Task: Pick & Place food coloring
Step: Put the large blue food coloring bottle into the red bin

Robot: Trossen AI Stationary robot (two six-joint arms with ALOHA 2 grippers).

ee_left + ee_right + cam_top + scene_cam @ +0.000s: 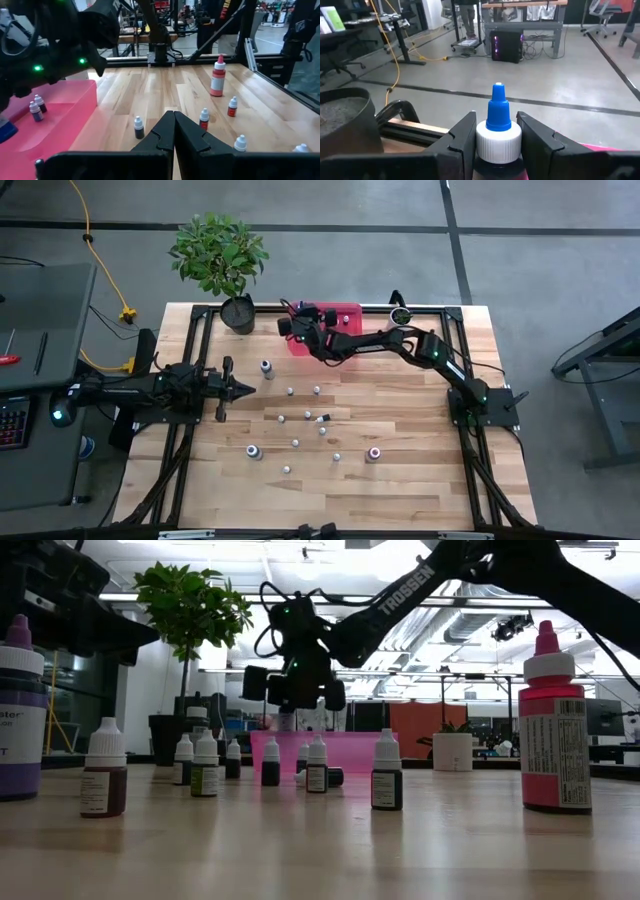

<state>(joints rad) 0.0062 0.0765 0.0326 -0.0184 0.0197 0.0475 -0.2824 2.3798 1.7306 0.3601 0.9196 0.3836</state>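
A blue-tipped, white-capped bottle (498,127), a pink tray (345,315), a pale striped wooden table (400,480).

Right gripper (496,137) clamping blue-tipped food coloring bottle (498,125), dark pot (345,120) beside

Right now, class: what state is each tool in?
Left tool: shut, holding nothing.
Right tool: shut on a blue-tipped bottle over the pink bin.

Bright, even overhead light, ceiling glare in the low view, blurred nearest bottles, soft shadows.
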